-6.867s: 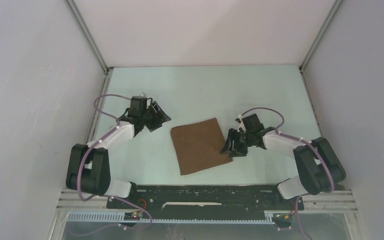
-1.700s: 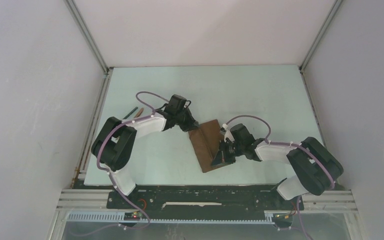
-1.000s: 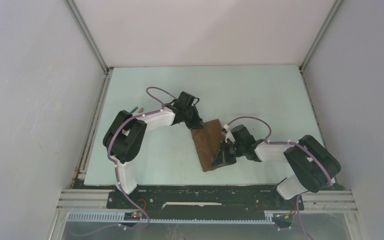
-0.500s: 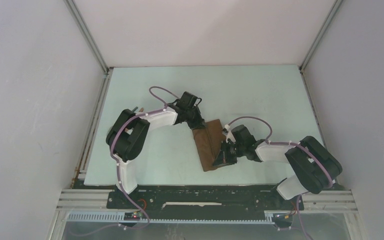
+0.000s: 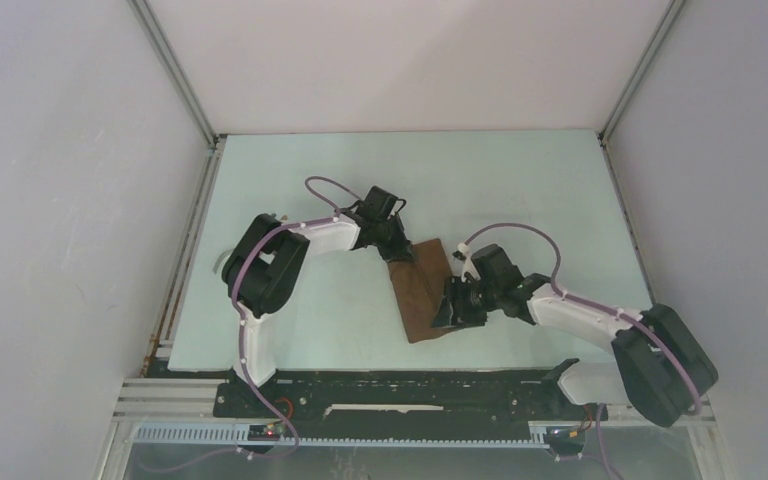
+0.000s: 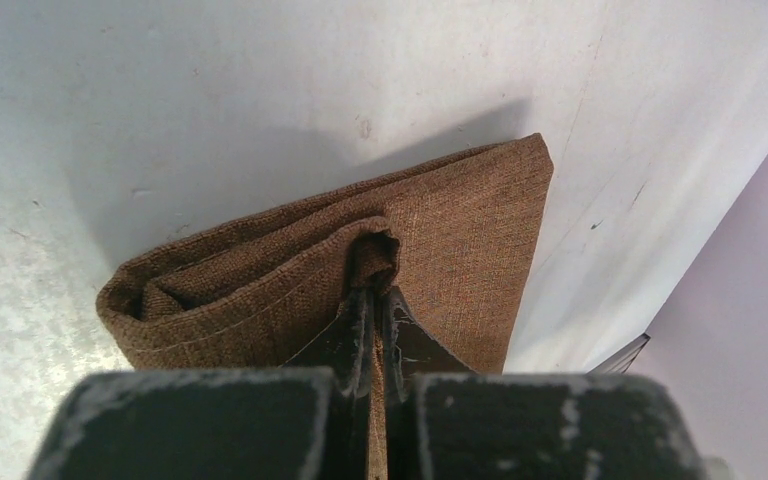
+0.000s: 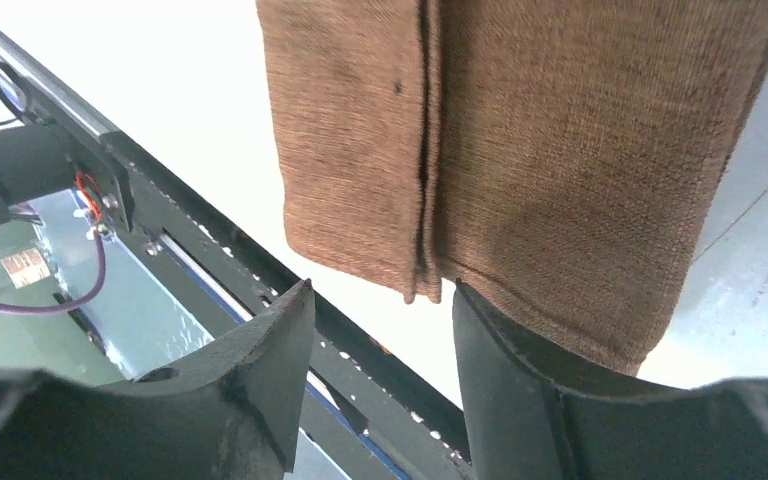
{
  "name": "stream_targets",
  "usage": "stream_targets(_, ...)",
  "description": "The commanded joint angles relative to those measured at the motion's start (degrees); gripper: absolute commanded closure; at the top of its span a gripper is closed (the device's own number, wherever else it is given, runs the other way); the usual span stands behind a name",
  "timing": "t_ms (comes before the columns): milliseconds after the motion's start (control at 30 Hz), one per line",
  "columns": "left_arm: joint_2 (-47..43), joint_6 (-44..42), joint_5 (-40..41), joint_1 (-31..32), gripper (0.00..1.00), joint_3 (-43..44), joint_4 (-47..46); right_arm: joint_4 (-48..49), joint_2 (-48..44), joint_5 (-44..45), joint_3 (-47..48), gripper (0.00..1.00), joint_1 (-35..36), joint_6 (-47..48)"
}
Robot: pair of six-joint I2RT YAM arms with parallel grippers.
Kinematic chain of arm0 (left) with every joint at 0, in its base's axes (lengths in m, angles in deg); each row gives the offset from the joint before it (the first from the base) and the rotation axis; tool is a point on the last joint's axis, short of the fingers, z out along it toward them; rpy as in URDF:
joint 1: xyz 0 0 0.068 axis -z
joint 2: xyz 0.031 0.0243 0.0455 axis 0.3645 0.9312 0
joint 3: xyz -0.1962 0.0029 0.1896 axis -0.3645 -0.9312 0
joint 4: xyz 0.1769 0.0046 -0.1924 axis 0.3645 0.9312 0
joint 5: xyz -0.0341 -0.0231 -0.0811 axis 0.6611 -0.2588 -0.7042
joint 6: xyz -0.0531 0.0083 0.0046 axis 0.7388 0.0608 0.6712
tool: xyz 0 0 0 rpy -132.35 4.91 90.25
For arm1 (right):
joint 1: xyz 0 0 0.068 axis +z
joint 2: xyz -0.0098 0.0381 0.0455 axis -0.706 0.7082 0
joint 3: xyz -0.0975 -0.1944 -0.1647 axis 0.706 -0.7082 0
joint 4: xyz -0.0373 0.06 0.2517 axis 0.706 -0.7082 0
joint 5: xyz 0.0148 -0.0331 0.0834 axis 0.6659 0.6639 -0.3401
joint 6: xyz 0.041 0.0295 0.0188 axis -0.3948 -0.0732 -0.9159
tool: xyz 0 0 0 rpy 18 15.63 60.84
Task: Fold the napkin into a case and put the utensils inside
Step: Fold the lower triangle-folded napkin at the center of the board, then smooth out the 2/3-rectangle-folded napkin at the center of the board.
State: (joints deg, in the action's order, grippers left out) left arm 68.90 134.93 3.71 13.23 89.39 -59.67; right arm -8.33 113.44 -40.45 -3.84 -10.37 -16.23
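- The napkin (image 5: 422, 290) lies near the middle of the pale table (image 5: 520, 180), folded into a narrow brown strip that runs from far to near and leans a little to the right at its near end.
- The left gripper (image 5: 400, 254) sits at the strip's far end, with its arm reaching in from the left.
- In the left wrist view, the left gripper (image 6: 372, 298) has its fingers pressed together on a small raised pucker of the napkin (image 6: 450, 225). The cloth bunches up just above the fingertips.
- In that same view the napkin shows stacked layers, with a rounded fold at the left and a flat corner at the right.
- The right gripper (image 5: 453, 306) is at the strip's near right edge, touching or just beside the cloth.
- In the right wrist view, the right gripper (image 7: 382, 295) has its fingers spread with nothing clamped. The near end of the napkin (image 7: 570, 150) lies just beyond the fingertips.
- A lengthwise seam between two folded edges runs down the cloth, ending opposite the gap between those fingers.
- The strip's near end stops short of the black base rail (image 5: 410, 383).
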Motion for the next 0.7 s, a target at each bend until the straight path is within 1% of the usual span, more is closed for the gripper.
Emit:
stream_targets(0, 0.10, -1.02, 0.02, 0.28, 1.00, 1.08, -1.60, -6.58, -4.58, 4.27, 4.05, 0.38, -0.27, 4.23)
stream_targets(100, -0.14, -1.04, 0.06, 0.24, 1.00, 0.88, -1.64, -4.40, -4.06, 3.74, 5.09, 0.35, 0.26, 4.02)
stream_targets(167, -0.19, -0.88, -0.37, 0.27, 1.00, 0.87, -1.91, -0.78, -1.78, 1.20, 6.65, 0.33, 0.35, 3.14)
stream_targets(200, -0.08, -0.86, -0.54, 0.28, 1.00, 0.92, -2.09, 3.49, 0.20, -1.48, 6.83, 0.31, 0.30, 2.18)
stream_targets(233, 0.03, -0.90, -0.80, 0.24, 1.00, 1.07, -2.12, 10.67, 2.61, -4.09, 6.83, 0.30, 0.19, 0.83)
stream_targets(300, 0.19, -1.10, -1.38, 0.27, 1.00, 1.37, -2.13, 23.24, 9.19, -10.19, 6.91, 0.30, 0.08, -2.19)
stream_targets(367, 0.51, -1.27, -2.49, 0.24, 1.00, 1.68, -2.12, 33.29, 15.14, -14.55, 7.00, 0.30, -0.40, -6.56)
stream_targets(433, 0.91, -1.29, -4.30, 0.12, 1.00, 2.04, -2.04, 39.41, 19.96, -17.35, 6.89, 0.32, -1.24, -8.79)
stream_targets(567, 0.63, -2.52, -6.04, -0.22, 0.99, 2.28, -1.91, 44.51, 25.66, -17.86, 4.03, 0.42, -3.52, -10.52)
stream_targets(633, -0.13, -3.42, -8.35, -0.53, 0.91, 2.89, -1.86, 45.86, 27.97, -18.02, 2.54, 0.44, -4.22, -10.59)
stream_targets(667, -0.72, -3.93, -9.22, -0.72, 0.79, 3.16, -1.86, 46.31, 28.81, -18.06, 2.28, 0.44, -4.44, -10.61)
